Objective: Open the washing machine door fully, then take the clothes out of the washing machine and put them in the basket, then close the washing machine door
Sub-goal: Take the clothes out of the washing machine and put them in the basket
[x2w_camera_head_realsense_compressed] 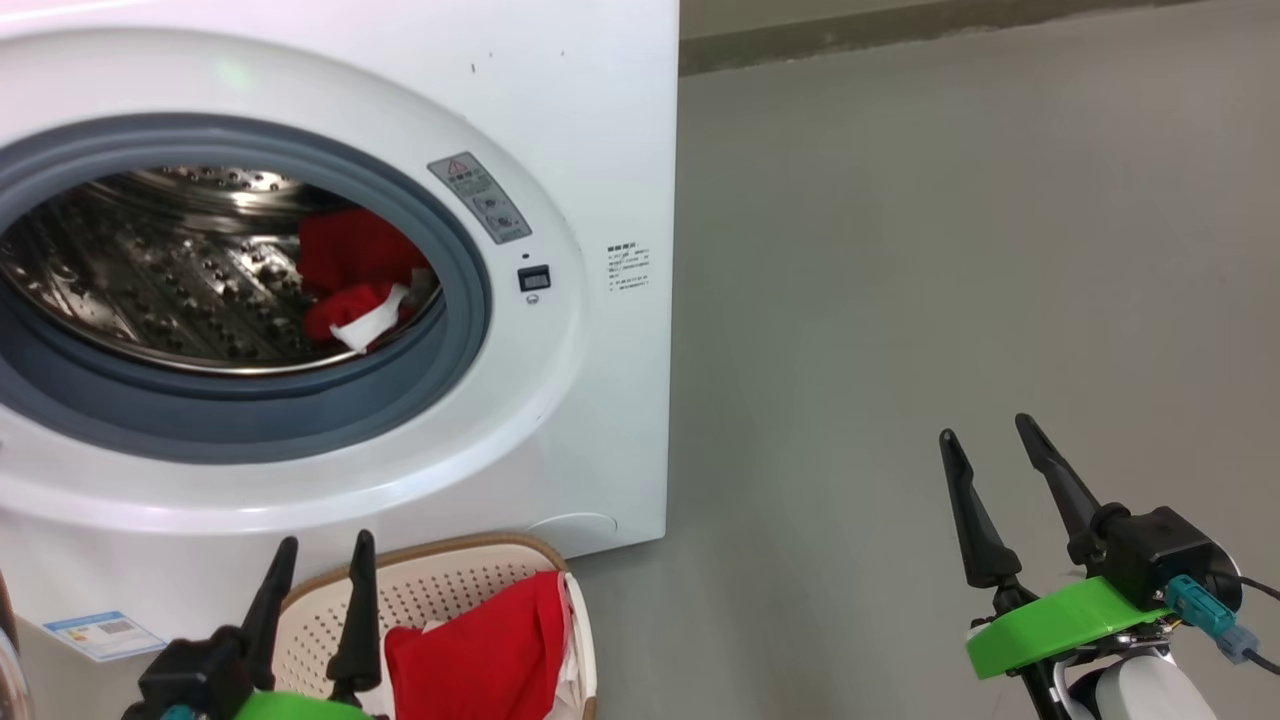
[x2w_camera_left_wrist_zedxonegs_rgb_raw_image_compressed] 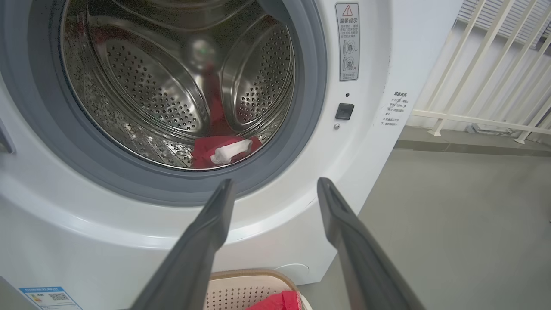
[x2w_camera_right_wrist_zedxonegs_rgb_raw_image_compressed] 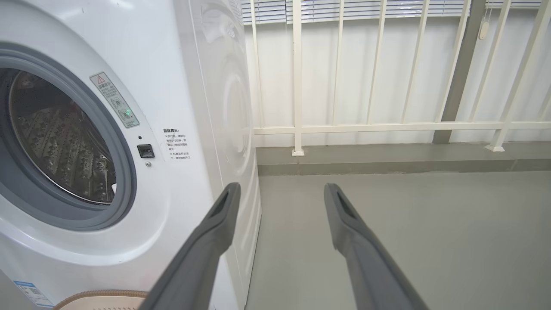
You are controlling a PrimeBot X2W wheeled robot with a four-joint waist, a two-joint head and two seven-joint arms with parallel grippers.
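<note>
The basket [x2w_camera_head_realsense_compressed: 470, 552] is placed just below the washing machine [x2w_camera_head_realsense_compressed: 600, 150] opening for short drops; clothes [x2w_camera_head_realsense_compressed: 355, 280] are seen in drum and basket. The left gripper [x2w_camera_head_realsense_compressed: 328, 545] and right gripper [x2w_camera_head_realsense_compressed: 985, 430] are held spread, empty.

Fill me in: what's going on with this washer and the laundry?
A two-armed robot is unloading a front-loading washing machine. The drum stands exposed, with some red and white clothes lying at its lower right. A red garment is already in the basket on the floor before the machine. The left hand is open and empty, above the basket and pointing at the drum. The right hand, also open and empty, is off to the side over the floor.
</note>
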